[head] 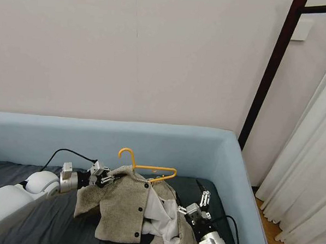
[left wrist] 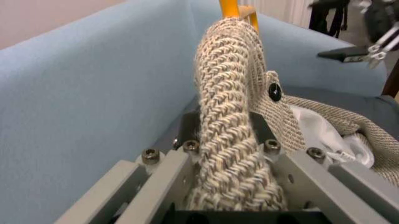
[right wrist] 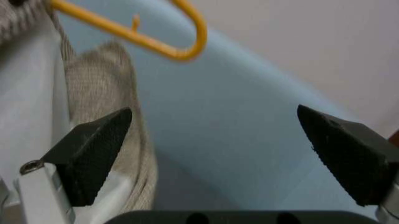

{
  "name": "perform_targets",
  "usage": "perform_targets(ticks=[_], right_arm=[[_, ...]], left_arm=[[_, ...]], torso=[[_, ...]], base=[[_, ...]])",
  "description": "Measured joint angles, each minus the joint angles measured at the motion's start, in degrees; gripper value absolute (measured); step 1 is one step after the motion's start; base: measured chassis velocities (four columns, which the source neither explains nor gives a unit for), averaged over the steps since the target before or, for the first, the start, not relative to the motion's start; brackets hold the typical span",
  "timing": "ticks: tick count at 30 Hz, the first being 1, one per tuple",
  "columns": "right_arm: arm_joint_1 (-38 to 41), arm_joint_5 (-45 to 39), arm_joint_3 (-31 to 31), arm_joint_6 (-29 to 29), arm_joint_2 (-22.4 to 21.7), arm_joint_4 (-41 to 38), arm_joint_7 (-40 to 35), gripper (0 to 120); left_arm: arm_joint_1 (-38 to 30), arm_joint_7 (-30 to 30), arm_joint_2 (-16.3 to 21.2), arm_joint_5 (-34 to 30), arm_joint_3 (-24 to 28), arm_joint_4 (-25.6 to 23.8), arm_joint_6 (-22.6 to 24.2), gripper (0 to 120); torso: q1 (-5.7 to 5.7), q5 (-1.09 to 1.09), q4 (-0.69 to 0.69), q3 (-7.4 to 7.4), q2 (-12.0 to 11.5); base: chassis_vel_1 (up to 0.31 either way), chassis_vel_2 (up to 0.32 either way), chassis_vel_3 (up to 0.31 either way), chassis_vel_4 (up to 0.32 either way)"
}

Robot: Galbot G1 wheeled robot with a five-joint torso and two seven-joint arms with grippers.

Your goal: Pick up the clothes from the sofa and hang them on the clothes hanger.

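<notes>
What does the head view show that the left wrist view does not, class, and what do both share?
Head view: the orange hanger with its hook, the left arm, the cardigan lying rumpled. Left wrist view: the left gripper clamped on the cardigan's knit edge. Both: cardigan, hanger, white garment, blue sofa, open right gripper.

Cardigan [head: 120,207] flecked beige and grey — hanger [head: 156,168] orange, sofa [head: 151,140] pale blue.
</notes>
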State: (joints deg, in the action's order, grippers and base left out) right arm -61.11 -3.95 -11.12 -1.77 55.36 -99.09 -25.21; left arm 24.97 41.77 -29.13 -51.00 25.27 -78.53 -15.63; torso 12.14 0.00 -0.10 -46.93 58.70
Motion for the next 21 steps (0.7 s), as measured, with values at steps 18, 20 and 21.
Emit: perform_targets(ticks=[18,20,21], right_arm=[[10.93,-47.22,3.7,14.61,-2.76,6.05,21.19,100],[12.66,-47.55,2.83,15.15,-2.13,7.44,21.83,100],[14.18,-47.58,1.99,15.43,-1.63,8.71,22.31,100]], left_arm=[[4.35,0.62,2.43,3.02,-3.26,-3.55,-1.92,8],[4.83,0.64,2.73,3.1,-3.81,-3.94,-1.98,8],[5.21,0.66,3.01,3.12,-4.21,-4.22,-2.0,8]], torso=[[0.0,-0.01,-0.01,0.0,0.0],[0.0,-0.01,0.0,0.0,-0.01],[0.0,0.0,0.01,-0.01,0.0]], base=[[0.0,0.0,0.0,0.0],[0.0,0.0,0.0,0.0],[0.0,0.0,0.0,0.0]])
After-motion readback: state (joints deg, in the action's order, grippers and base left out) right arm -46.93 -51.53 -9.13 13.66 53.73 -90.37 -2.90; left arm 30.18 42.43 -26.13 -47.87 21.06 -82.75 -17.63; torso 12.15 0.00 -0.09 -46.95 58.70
